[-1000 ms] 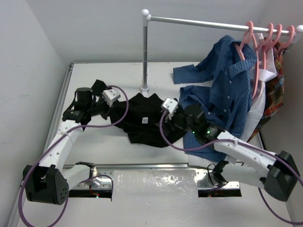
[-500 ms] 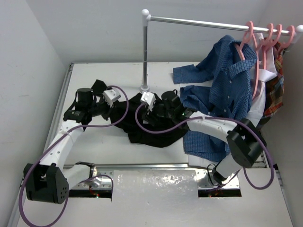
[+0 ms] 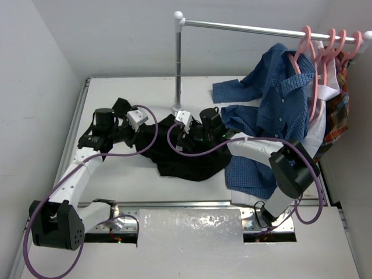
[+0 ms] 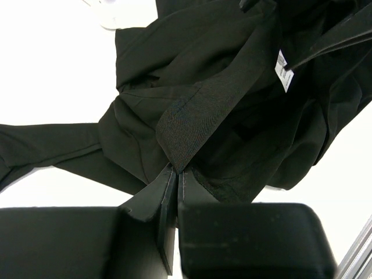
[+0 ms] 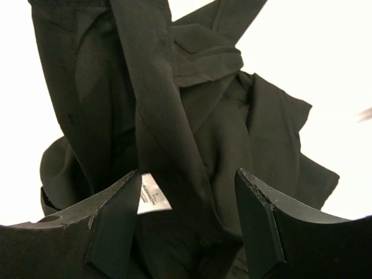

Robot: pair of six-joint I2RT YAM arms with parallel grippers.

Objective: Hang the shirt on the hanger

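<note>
The black shirt (image 3: pixel 189 157) lies crumpled on the white table, one sleeve reaching left. My left gripper (image 3: pixel 146 135) is shut on a ribbed black edge of the shirt (image 4: pixel 197 110), its fingertips (image 4: pixel 176 172) pinched together. The white neck label (image 4: pixel 283 71) shows further right. My right gripper (image 3: pixel 181 138) hovers low over the shirt's middle, open, with a fold of the shirt (image 5: pixel 174 116) and the label (image 5: pixel 150 195) between its fingers (image 5: pixel 113 215). Four salmon-pink hangers (image 3: pixel 332 45) hang on the rail at the back right, away from both grippers.
A metal rail (image 3: pixel 244 25) on a white pole (image 3: pixel 177 64) stands behind the shirt, its foot (image 3: pixel 177 108) close to my right gripper. A blue button-up shirt (image 3: pixel 279 110) hangs from the leftmost hanger and spills onto the table. A plaid garment (image 3: pixel 338 113) hangs at the far right.
My right arm has swung left from over the blue shirt to above the black shirt's middle, jaws open. My left gripper has stayed shut on the shirt's edge.
</note>
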